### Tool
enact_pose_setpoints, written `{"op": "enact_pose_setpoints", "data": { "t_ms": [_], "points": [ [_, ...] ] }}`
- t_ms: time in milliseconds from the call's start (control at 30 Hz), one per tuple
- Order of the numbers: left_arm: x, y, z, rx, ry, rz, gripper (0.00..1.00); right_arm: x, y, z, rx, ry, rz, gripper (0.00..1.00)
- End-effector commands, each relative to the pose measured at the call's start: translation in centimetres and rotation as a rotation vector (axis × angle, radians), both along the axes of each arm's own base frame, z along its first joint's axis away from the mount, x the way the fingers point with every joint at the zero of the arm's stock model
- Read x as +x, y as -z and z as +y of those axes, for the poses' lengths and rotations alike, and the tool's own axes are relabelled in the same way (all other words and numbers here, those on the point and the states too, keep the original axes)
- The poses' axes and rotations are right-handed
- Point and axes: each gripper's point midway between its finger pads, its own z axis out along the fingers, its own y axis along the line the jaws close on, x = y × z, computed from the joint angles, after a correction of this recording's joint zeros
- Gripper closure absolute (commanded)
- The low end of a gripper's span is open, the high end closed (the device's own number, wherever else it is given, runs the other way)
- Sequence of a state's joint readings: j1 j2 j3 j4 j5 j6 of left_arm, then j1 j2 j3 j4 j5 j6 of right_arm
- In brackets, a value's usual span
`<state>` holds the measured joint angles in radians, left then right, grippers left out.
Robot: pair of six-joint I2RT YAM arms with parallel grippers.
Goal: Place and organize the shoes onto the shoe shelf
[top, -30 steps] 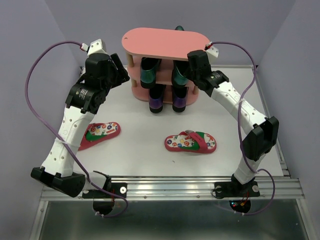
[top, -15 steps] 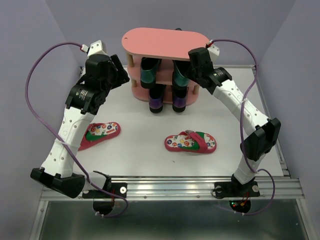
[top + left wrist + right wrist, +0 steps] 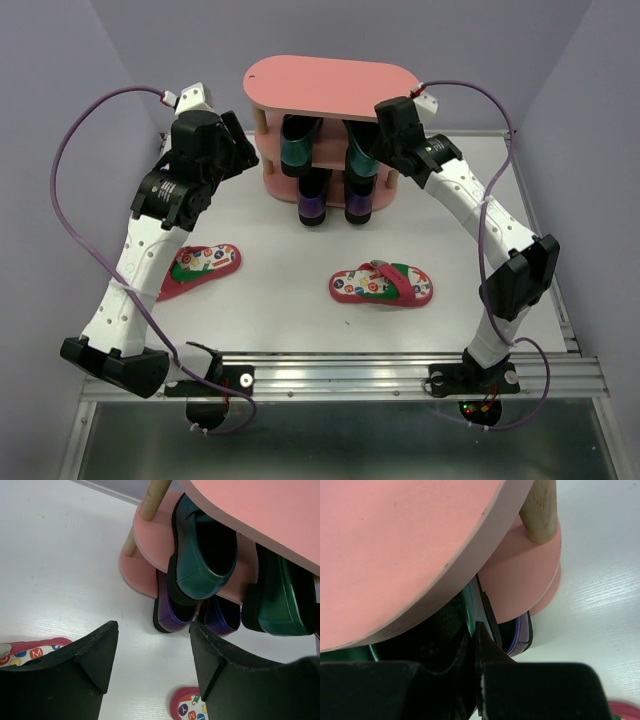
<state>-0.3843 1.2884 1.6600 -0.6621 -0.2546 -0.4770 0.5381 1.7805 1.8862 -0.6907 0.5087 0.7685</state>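
The pink shoe shelf (image 3: 320,85) stands at the back of the table. Two dark-green loafers (image 3: 298,145) (image 3: 360,150) lie on its middle tier, two purple loafers (image 3: 313,197) (image 3: 360,200) on the bottom tier. My right gripper (image 3: 375,150) is shut on the side wall of the right green loafer (image 3: 479,607) under the top board (image 3: 395,545). My left gripper (image 3: 152,635) is open and empty, left of the shelf, above the table. Two red flip-flops (image 3: 200,265) (image 3: 382,284) lie on the table in front.
The shelf's wooden posts (image 3: 540,510) (image 3: 150,500) stand close to both grippers. Purple walls close in the table at the back and sides. A metal rail (image 3: 340,372) runs along the near edge.
My right gripper has shifted a little at the shelf's middle tier with the green loafer. The dark tip that showed behind the top board is gone. The left arm has barely moved.
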Motion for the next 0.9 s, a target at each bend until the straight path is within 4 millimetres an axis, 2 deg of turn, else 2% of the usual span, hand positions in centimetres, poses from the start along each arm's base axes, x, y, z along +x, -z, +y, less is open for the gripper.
{"op": "enact_pose_setpoints", "data": {
  "t_ms": [0, 167, 233, 300, 333, 367, 400, 433, 500, 600, 733, 867],
  "points": [
    [-0.4, -1.6, 0.4, -0.014, -0.005, -0.059, 0.3, 1.8, -5.4, 0.8, 0.116, 0.049, -0.178, 0.99],
    [-0.5, -1.6, 0.5, -0.013, -0.008, -0.058, 0.3, 2.4, -5.0, 1.4, 0.112, 0.032, -0.171, 0.99],
    [-0.5, -1.6, 0.5, -0.013, -0.008, -0.059, 0.3, 2.5, -4.9, 1.6, 0.113, 0.024, -0.169, 0.96],
    [-0.5, -1.5, 0.6, -0.009, -0.012, -0.057, 0.3, 2.6, -4.9, 1.9, 0.114, 0.012, -0.165, 0.88],
    [-0.5, -1.6, 0.6, -0.009, -0.013, -0.058, 0.3, 2.6, -5.0, 2.1, 0.114, 0.0, -0.165, 0.66],
    [-0.5, -1.6, 0.6, -0.009, -0.013, -0.058, 0.3, 2.6, -5.1, 2.1, 0.113, -0.002, -0.168, 0.66],
    [-0.5, -1.6, 0.7, -0.009, -0.013, -0.057, 0.3, 2.6, -5.1, 2.2, 0.114, -0.01, -0.167, 0.59],
    [-0.5, -1.6, 0.6, -0.009, -0.012, -0.057, 0.3, 2.6, -5.3, 2.3, 0.115, -0.014, -0.17, 0.47],
    [-0.5, -1.6, 0.6, -0.009, -0.012, -0.057, 0.3, 2.5, -5.7, 2.3, 0.118, -0.023, -0.175, 0.34],
    [-0.4, -1.6, 0.6, -0.009, -0.012, -0.057, 0.3, 2.1, -6.2, 2.3, 0.117, -0.034, -0.184, 0.21],
    [-0.4, -1.3, 0.6, -0.003, -0.014, -0.052, 0.3, 1.1, -7.2, 1.8, 0.115, -0.052, -0.195, 0.09],
    [-0.5, -0.8, 0.7, 0.008, -0.016, -0.041, 0.3, -0.7, -7.6, 1.0, 0.081, -0.094, -0.196, 0.03]
  ]
}}
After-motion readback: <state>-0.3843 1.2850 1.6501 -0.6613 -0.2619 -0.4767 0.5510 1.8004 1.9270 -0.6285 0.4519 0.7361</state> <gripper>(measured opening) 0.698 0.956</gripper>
